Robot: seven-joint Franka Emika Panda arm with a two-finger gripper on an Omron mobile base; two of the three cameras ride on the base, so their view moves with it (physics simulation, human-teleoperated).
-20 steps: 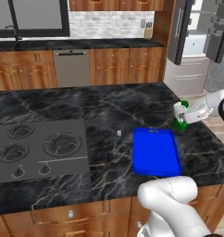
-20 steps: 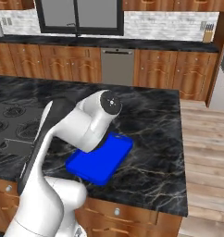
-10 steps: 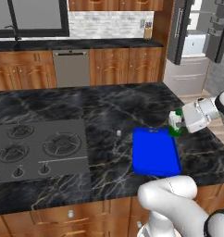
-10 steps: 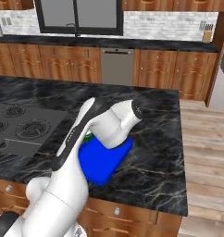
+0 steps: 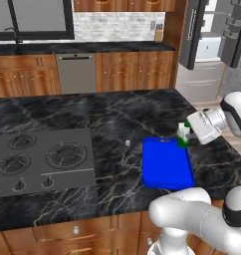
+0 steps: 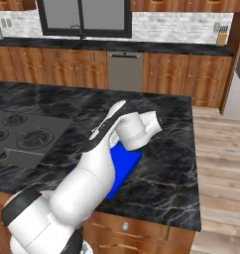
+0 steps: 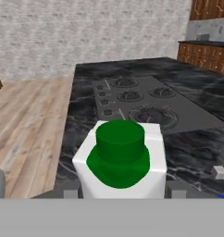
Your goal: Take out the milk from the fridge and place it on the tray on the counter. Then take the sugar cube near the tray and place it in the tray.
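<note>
My gripper [image 5: 185, 135] is shut on the milk [image 5: 183, 133], a small carton with a white top and green cap. It holds the carton sideways from the right, at the far right corner of the blue tray [image 5: 166, 164]. Whether the carton touches the tray I cannot tell. In the hand view the milk [image 7: 121, 159] sits between the fingertips [image 7: 71, 192]. The sugar cube [image 5: 127, 143] lies on the black counter [image 5: 117, 109] left of the tray, and the sugar cube [image 7: 219, 172] is also in the hand view. In the right base view my arm covers most of the tray [image 6: 126, 161]. The fridge [image 5: 207, 35] stands open at the back right.
A grey gas cooktop [image 5: 43, 159] is set in the counter left of the tray. A steel dishwasher panel [image 5: 75, 73] and wooden cabinets line the back wall. The counter ends to the right of the tray, over a wooden floor [image 6: 221, 154].
The gripper has carried the milk leftward and lower, from over the counter just right of the tray to the tray's far right corner. The grip stays the same.
</note>
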